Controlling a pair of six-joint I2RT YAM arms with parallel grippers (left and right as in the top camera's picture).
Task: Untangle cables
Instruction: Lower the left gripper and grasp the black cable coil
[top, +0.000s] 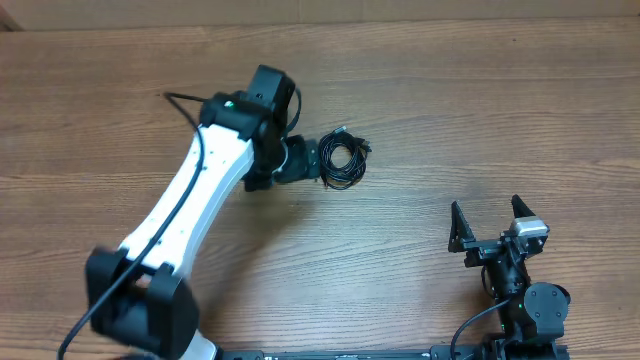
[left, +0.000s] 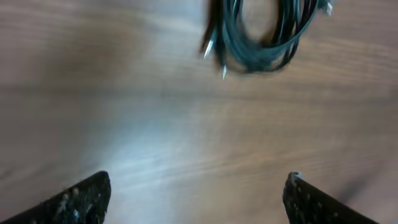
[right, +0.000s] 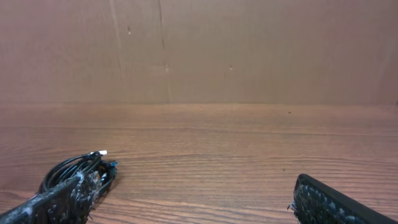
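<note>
Several thin black cables (top: 343, 158) are seen bundled at centre frame, just beyond the left gripper (left: 198, 180), whose jaws are spread wide and empty. If every strand is pinched at once, the bundle could be tightened or merely dragged.

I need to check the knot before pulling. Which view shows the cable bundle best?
Overhead: the whole cable bundle shows, unblurred. Left wrist is closer but blurred and cut off at the top edge. Right wrist sees it low, side-on, partly behind a finger.
</note>
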